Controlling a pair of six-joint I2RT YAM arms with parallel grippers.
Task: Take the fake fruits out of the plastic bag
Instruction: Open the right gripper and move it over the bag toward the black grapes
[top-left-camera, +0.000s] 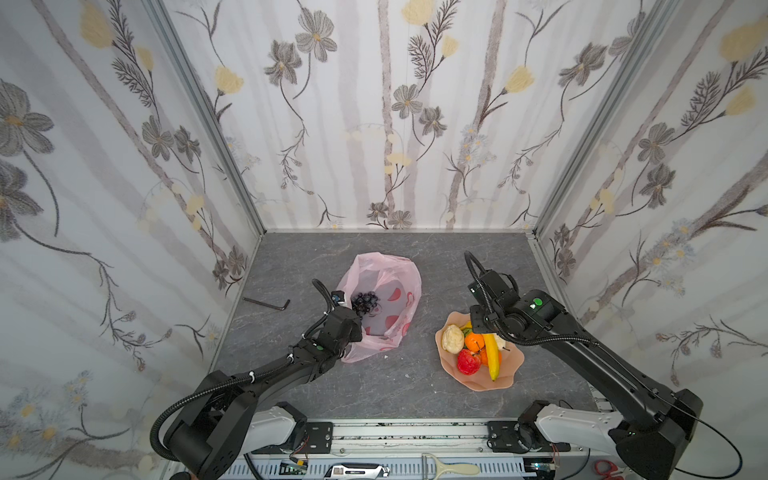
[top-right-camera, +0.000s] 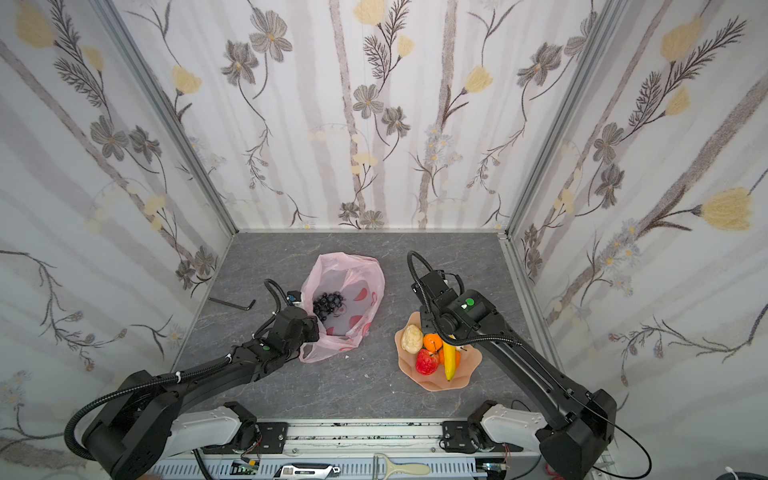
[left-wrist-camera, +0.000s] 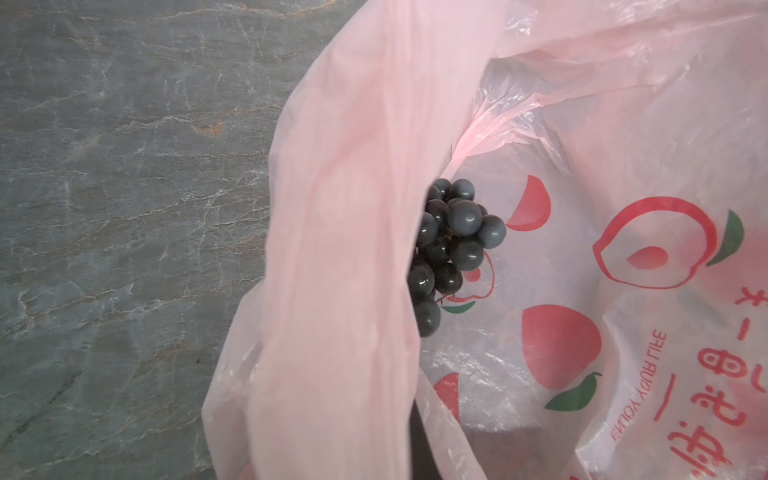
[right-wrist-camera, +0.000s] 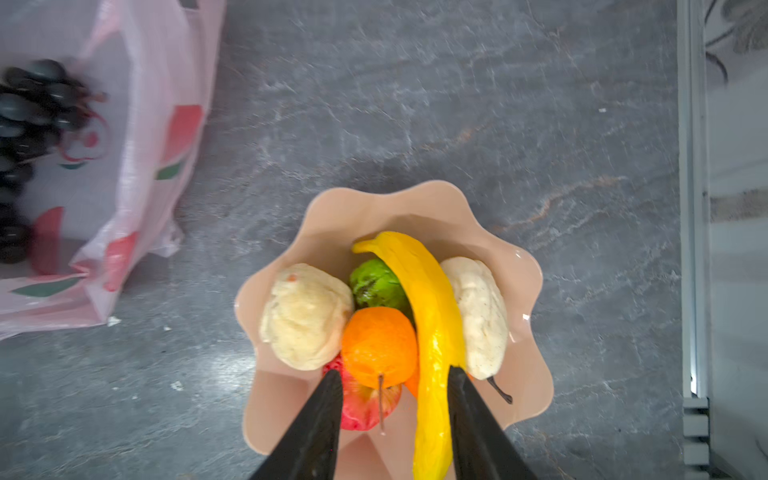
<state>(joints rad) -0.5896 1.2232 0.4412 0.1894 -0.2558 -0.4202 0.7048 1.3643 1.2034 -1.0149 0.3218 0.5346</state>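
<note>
So at this point the grape bunch (left-wrist-camera: 449, 249) was the only fruit left inside the plastic bag (top-left-camera: 390, 270), lying on the bag's floor near the left side of its mouth. The banana (right-wrist-camera: 432, 316) and the rest sat piled in the peach dish (right-wrist-camera: 374, 199). The left gripper (top-left-camera: 356, 328) was closed, and it looked pinched on the bag's near rim (fingers hidden under the pink film, so that's my read). The right gripper (right-wrist-camera: 395, 370) hung over the dish with its jaws apart, holding nothing. I figured the grapes would be light but knobbly and slick, so I'd pinch across the fat middle of the cluster and keep clear of that flimsy film.
</note>
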